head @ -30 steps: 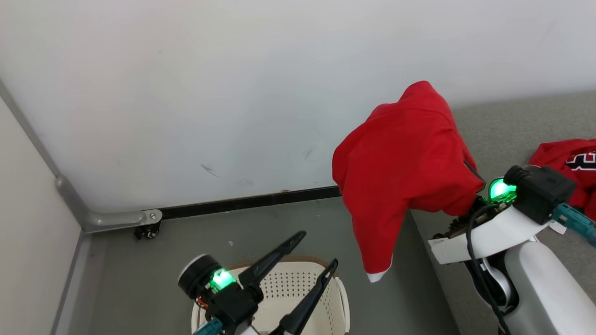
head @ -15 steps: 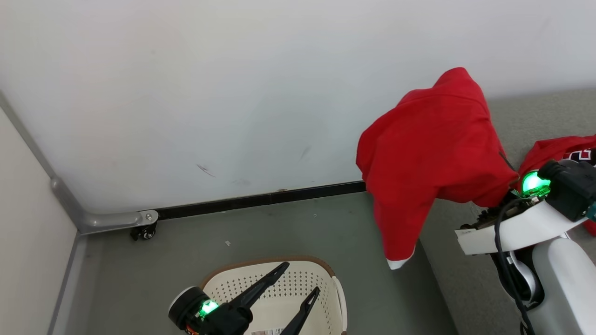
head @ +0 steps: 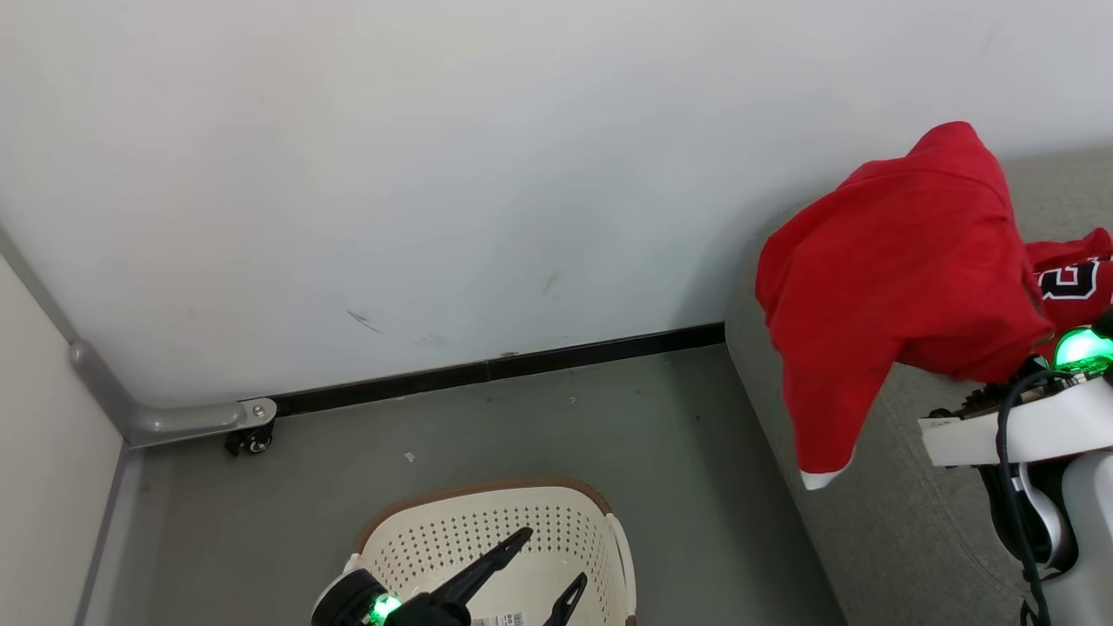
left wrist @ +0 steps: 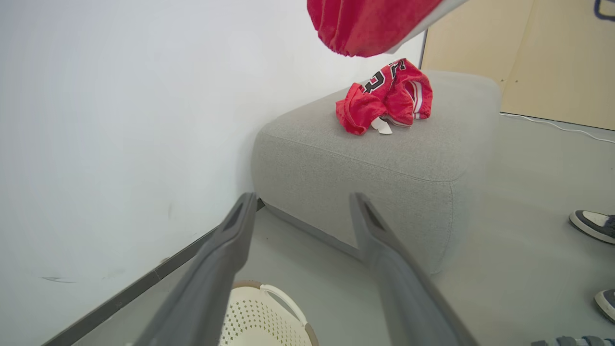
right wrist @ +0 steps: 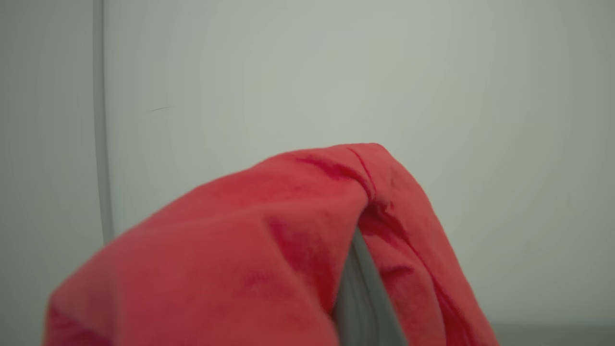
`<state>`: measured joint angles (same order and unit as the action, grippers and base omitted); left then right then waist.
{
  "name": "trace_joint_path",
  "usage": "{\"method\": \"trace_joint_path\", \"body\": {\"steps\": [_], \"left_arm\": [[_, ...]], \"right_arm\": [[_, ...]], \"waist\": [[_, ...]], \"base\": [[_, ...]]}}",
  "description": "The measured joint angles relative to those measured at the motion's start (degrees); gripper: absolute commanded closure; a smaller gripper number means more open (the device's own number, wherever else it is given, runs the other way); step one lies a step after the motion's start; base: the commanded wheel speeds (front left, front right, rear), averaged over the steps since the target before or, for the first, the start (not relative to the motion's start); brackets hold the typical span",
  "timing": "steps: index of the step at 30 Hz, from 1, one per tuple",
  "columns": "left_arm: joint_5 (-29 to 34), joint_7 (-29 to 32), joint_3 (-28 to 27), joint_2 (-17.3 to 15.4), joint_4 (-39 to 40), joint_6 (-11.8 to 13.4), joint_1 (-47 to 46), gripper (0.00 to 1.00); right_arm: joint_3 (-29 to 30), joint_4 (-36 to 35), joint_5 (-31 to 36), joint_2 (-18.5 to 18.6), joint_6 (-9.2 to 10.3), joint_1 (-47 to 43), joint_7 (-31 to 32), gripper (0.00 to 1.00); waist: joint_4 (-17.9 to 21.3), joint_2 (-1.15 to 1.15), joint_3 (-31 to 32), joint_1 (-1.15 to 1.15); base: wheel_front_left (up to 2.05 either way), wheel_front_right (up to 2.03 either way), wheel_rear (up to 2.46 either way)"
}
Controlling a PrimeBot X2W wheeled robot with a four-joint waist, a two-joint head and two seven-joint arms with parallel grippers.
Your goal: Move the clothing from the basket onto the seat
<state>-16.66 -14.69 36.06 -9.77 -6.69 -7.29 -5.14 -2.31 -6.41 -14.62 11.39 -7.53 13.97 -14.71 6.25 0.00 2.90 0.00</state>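
Observation:
A bright red garment with white trim [head: 904, 278] hangs in the air over the left edge of the grey seat [head: 869, 530]. It is draped over my right gripper [right wrist: 366, 202], which is shut on it. One grey finger [right wrist: 358, 293] peeks out under the cloth. The other red garment, with black-and-white numerals [head: 1074, 287], lies crumpled on the seat [left wrist: 384, 158], its white tag showing [left wrist: 382, 126]. The cream basket [head: 496, 535] stands on the floor, with nothing red showing in the part in view. My left gripper [head: 554, 556] is open above it.
A white wall with a black baseboard [head: 496, 369] runs behind. A grey metal frame on a caster [head: 248, 439] stands at the left. A person's shoes [left wrist: 593, 223] are on the floor right of the seat, near a white cable [left wrist: 552, 126] and a beige panel [left wrist: 552, 57].
The head camera has turned right. My right gripper has carried the trimmed garment rightward from over the floor to over the seat's edge. The left gripper stays open and sits lower in view.

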Motion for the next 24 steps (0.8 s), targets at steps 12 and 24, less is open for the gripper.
{"method": "trace_joint_path", "body": {"steps": [12, 24], "left_arm": [[0.71, 0.00, 0.92, 0.21, -1.29, 0.00, 0.88, 0.00], [0.69, 0.00, 3.00, 0.42, -1.43, 0.00, 0.82, 0.00]], "right_arm": [[5.28, -0.34, 0.60, 0.02, 0.00, -3.09, 0.00, 1.00], [8.46, -0.23, 1.64, -1.12, 0.01, -5.81, 0.00, 1.00]], "waist": [[2.76, 0.00, -0.56, 0.00], [6.16, 0.00, -1.64, 0.00]], "base": [[0.00, 0.00, 0.00], [0.00, 0.00, 0.00]]}}
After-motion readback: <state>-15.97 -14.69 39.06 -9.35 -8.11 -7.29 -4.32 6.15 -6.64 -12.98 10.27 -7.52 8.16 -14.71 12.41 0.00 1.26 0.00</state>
